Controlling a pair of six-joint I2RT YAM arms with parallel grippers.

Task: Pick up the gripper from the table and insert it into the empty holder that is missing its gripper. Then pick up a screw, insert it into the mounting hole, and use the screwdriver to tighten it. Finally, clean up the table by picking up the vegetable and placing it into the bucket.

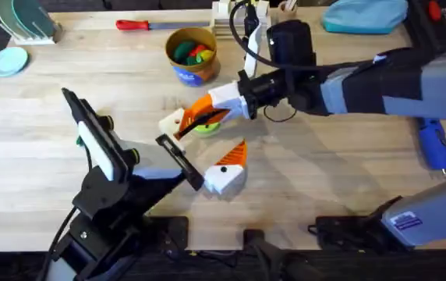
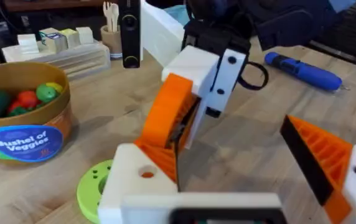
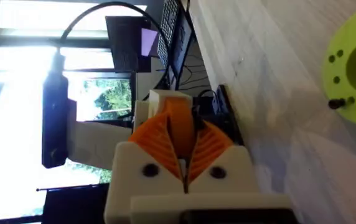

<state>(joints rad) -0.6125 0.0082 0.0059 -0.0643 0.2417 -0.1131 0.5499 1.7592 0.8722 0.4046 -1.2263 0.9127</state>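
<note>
Right gripper [image 1: 207,115] fingers clenched on the gripper [image 3: 179,124], apparently; left gripper [image 1: 199,176] open over the worktop [image 1: 324,172].

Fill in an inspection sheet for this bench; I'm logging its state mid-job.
surface: wooden table, no spills seen.
job's things: gripper pinched in the right claw; bucket holds toy vegetables; screwdriver lies at the right; holder: cannot tell.
clutter: green disc by the right claw; red-handled screwdriver at the far edge.
grippers: right claw shut on the gripper; left claw open, its one mounted finger to one side of the right claw.
cables: black cable loops along the right arm.
surroundings: dish rack and blue plate at the far left.
</note>
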